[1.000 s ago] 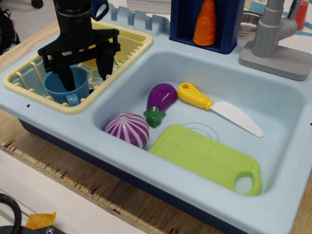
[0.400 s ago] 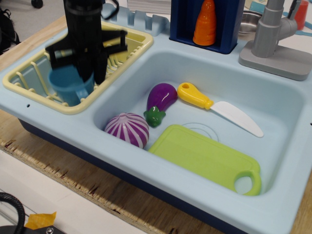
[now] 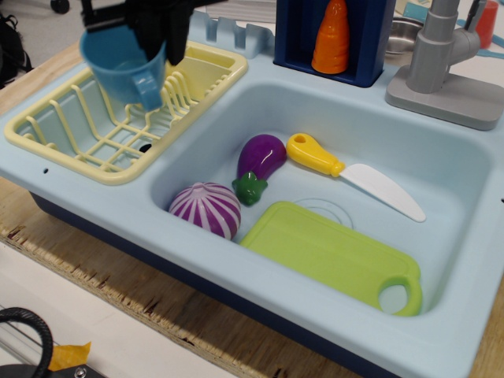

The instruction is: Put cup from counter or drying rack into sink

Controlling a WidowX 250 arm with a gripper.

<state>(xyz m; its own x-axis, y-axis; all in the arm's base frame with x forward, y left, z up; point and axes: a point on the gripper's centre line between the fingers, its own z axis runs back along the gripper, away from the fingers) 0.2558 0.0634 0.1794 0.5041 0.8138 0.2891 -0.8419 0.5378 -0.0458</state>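
Note:
The blue cup (image 3: 124, 69) hangs in the air above the pale yellow drying rack (image 3: 118, 126) at the upper left, its handle pointing down and forward. My black gripper (image 3: 151, 35) is shut on the cup's rim, one finger inside and one outside; the upper part of the gripper is cut off by the frame's top edge. The light-blue sink (image 3: 441, 169) lies to the right of the rack, with the grey faucet (image 3: 441, 55) at its back right.
In the sink lie a purple striped onion (image 3: 206, 209), a purple eggplant (image 3: 260, 163), a yellow-handled toy knife (image 3: 350, 173) and a green cutting board (image 3: 335, 256). A dark blue holder with an orange cone (image 3: 331, 35) stands behind the sink.
My gripper closed on the cup in the rack and lifted it straight up. The cup now hangs clear above the rack.

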